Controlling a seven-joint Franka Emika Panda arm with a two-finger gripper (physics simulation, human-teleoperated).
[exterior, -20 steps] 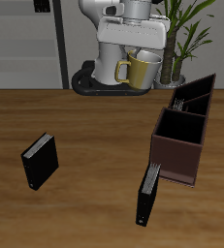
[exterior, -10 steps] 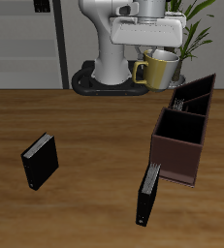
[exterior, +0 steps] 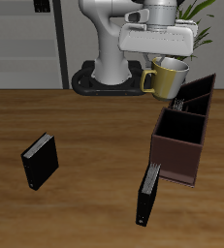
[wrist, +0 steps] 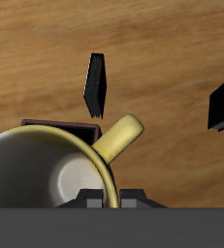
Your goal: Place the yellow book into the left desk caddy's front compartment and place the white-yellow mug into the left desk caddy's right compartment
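Between the jaws of the gripper (exterior: 168, 64), the rim of the white-yellow mug (exterior: 166, 78) is pinched, so the jaws are closed narrowly on its wall and the mug is hung below them, tilted, in the air. Below and slightly ahead of the jaws lies the left desk caddy (exterior: 186, 129). The hold is taken at the rim only, so a swing or slip of the mug is judged possible if the arm is moved sharply. A descent begun too early could set the mug on a caddy wall or into the wrong compartment.
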